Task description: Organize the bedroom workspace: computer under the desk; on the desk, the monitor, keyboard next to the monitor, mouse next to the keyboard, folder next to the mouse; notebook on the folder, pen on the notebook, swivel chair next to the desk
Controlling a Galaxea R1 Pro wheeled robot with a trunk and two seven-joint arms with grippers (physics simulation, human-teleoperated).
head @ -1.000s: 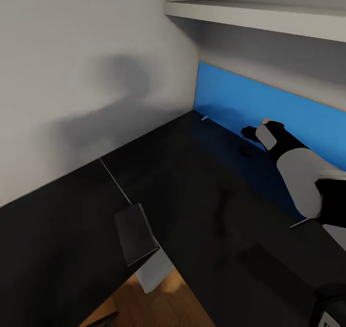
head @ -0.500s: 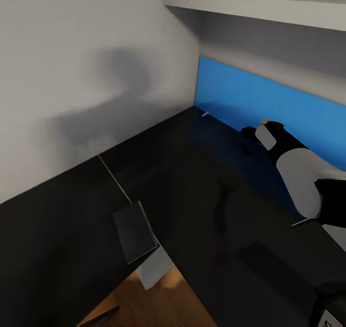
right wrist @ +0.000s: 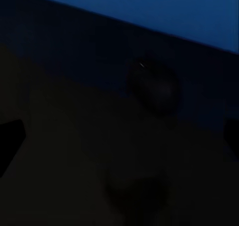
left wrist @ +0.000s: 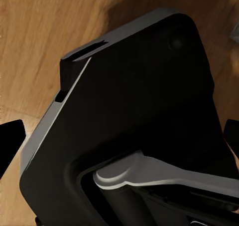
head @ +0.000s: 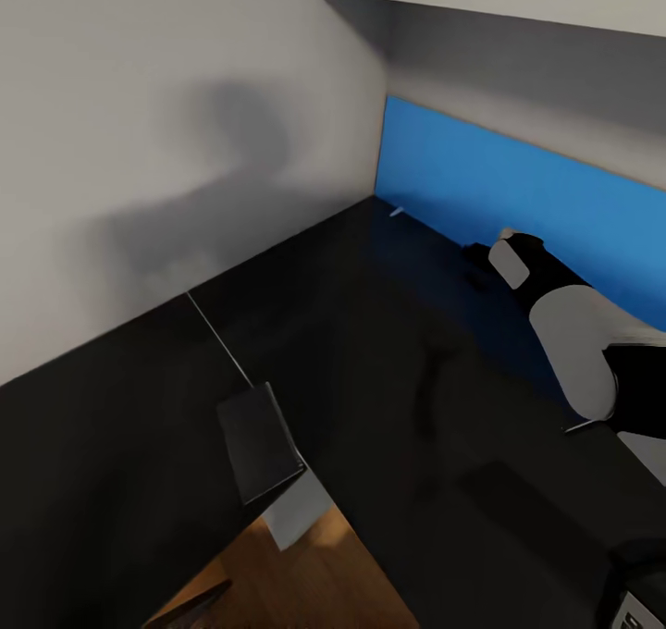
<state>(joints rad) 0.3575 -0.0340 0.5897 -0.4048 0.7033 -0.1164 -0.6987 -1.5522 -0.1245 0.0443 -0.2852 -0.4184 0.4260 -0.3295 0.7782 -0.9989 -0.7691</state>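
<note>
Glossy black desk (head: pixel 370 351); right gripper (head: pixel 481 257) near its back edge, jaws wide, empty. Dark mouse (right wrist: pixel 152 86) beneath looks light, slick, so pinch its sides.

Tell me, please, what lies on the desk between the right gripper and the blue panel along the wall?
A dark mouse: in the right wrist view, it sits on the glossy desk beneath the right gripper, close to the blue panel.

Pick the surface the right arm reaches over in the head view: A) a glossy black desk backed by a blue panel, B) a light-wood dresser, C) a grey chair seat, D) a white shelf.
A: the right arm stretches over the glossy black desk towards the blue panel along the wall.
</note>
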